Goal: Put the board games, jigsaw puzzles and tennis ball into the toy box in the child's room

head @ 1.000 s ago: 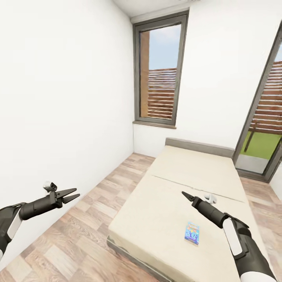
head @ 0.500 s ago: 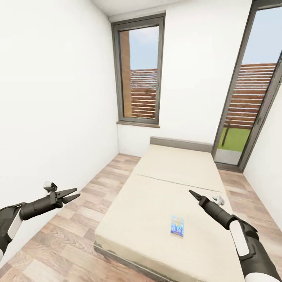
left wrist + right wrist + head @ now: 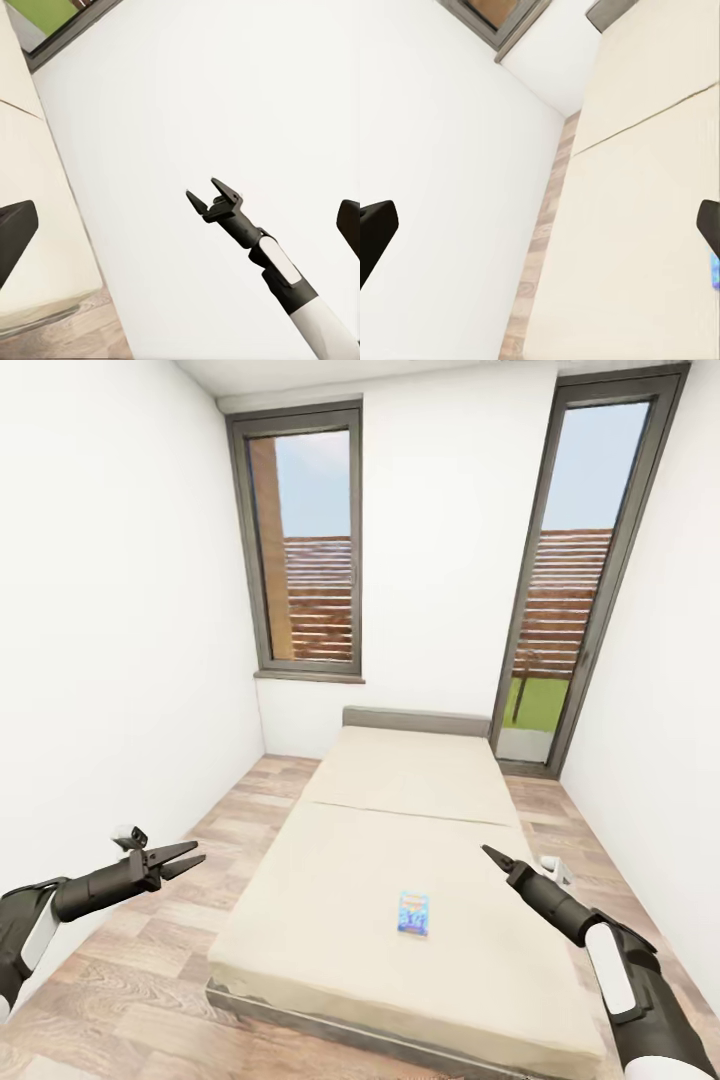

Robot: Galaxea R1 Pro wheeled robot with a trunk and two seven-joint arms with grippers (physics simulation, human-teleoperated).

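One board game (image 3: 414,913) is lying on the bed (image 3: 330,970), low in the frame's centre, so collecting is, I judge, hardly started. The right gripper (image 3: 490,855), right of it and apart, is wide open; the left gripper (image 3: 185,858), lower left, is standing open and empty.

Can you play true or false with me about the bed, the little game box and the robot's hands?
1. A small blue board game lies on the bed. True.
2. The right gripper is holding the board game. False: it hangs in the air, apart from the game, with nothing in it.
3. The left gripper is open and empty. True.
4. The room has just one window. False: two tall dark-framed windows stand in the far wall.
5. The floor is made of wood planks. True.
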